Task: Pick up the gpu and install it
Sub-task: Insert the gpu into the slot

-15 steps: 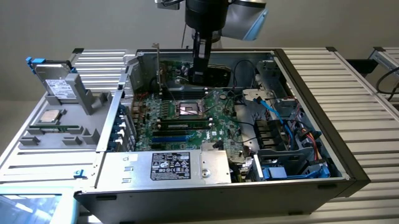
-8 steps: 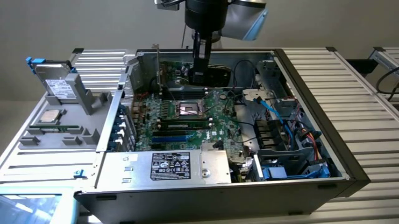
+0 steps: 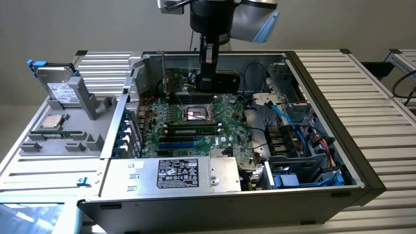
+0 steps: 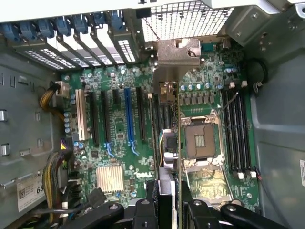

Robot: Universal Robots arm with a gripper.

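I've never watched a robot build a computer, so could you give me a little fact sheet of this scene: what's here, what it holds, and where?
Setting: open computer case, motherboard exposed
Grip: pincer shut on the gpu
Card pose: on edge, above the motherboard, between the expansion slots and the processor socket
Seated in a slot: cannot tell
Exterior view's left: grey tray holding a silver drive and a processor chip
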